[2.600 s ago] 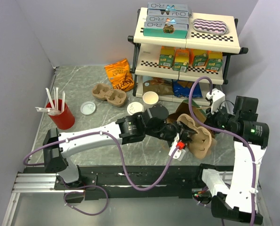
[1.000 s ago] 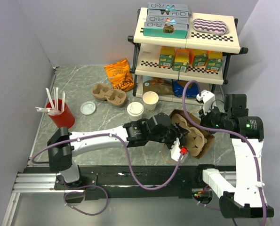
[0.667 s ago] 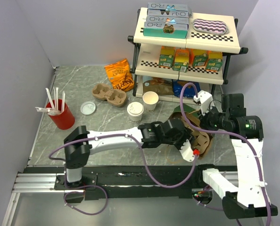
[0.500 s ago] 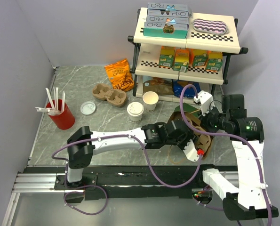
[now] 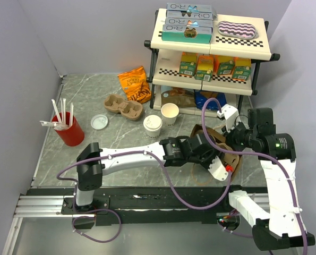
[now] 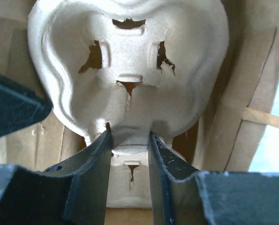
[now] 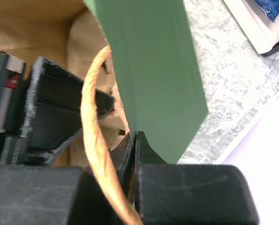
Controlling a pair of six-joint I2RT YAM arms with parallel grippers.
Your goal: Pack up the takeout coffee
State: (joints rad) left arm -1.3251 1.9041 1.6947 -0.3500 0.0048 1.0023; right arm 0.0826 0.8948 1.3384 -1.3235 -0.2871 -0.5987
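2 claws are busy at the paper bag point(image 7: 151, 70). The left claw point(image 6: 129, 140) is clamped on the thin middle ridge of the brown cup carrier point(image 6: 130, 70), which sits low inside the bag. The right claw point(image 7: 134, 140) is pinched tight on the bag's green wall, next to the paper handle point(image 7: 90, 117), & seems to hold the mouth wide.

The takeout coffee point(image 5: 152, 123), w/ its white lid on, stands on the worktop point(image 5: 94, 151). It is well apart from the bag & near a cup w/ no lid point(image 5: 170, 111).

What can go wrong, I think:
- The carrier may land crooked, bc the left claw holds only 1 thin ridge & it can tip when let go. Then the coffee won't fit its hole.
- The soft pulp has small rips & may tear more.
- If the right claw pulls too hard, the bag wall may rip or the bag may fall over.
- When the left arm backs out, it may catch the bag & drag it.
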